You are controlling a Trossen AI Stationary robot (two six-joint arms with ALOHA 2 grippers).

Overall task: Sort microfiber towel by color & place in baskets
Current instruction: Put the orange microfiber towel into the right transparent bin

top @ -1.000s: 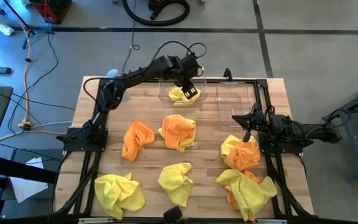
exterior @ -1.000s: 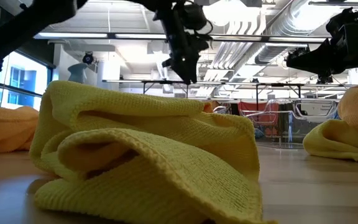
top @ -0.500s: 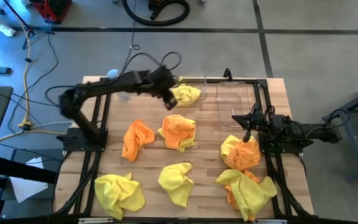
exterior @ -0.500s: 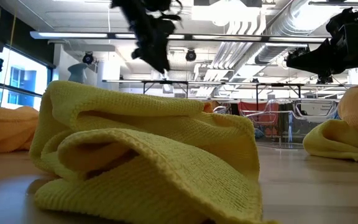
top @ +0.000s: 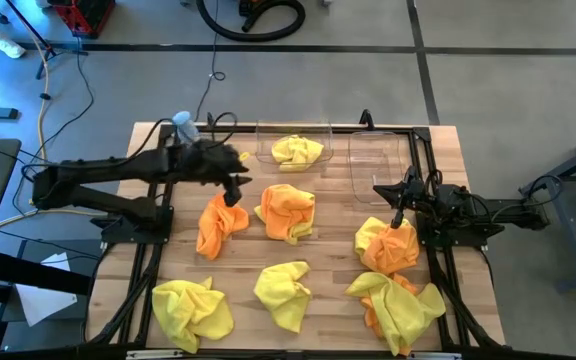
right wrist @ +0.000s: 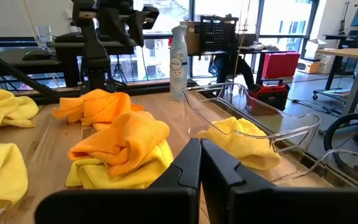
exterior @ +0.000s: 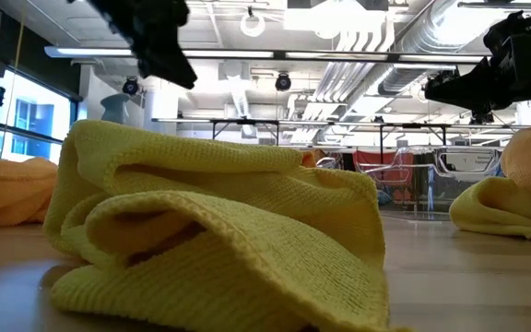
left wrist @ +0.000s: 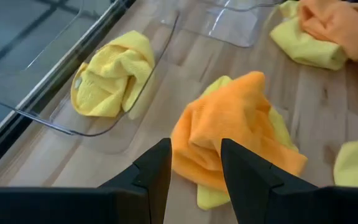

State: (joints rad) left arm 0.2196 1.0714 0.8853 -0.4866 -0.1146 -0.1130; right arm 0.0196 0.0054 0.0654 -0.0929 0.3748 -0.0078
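Left tool (top: 231, 190): fingers spread, nothing between them; it hangs above the bench, just over the upper edge of an orange towel (top: 220, 222). In its wrist view the two dark fingers (left wrist: 156, 171) frame an orange-over-yellow towel (left wrist: 235, 130) ahead of them.
Left arm (top: 118, 180): stretched across from the bench's left edge, past a spray bottle (top: 183, 125) near the far left corner.
Right tool (top: 400, 205): fingers pressed together, empty; it waits at the right side of the bench, just above an orange-and-yellow towel (top: 388, 245).
Left basket (top: 263, 152): clear tub at the far edge of the bench, holding one yellow towel (top: 298, 150).
Right basket (top: 378, 165): clear tub beside the first, to its right, near the right tool; no towel shows in it.
Middle of bench: the orange-over-yellow towel (top: 288, 211) lies just right of the orange towel.
Near edge: a yellow towel (top: 192, 310) at the left, another yellow one (top: 284, 292) at the middle, and a mixed yellow and orange heap (top: 398, 308) at the right.
Low view: the middle yellow towel (exterior: 219, 231) fills the foreground; the left tool (exterior: 169, 60) shows dark at upper left, the right arm (exterior: 496, 69) at upper right.
Bench (top: 338, 260): pale wood planks.
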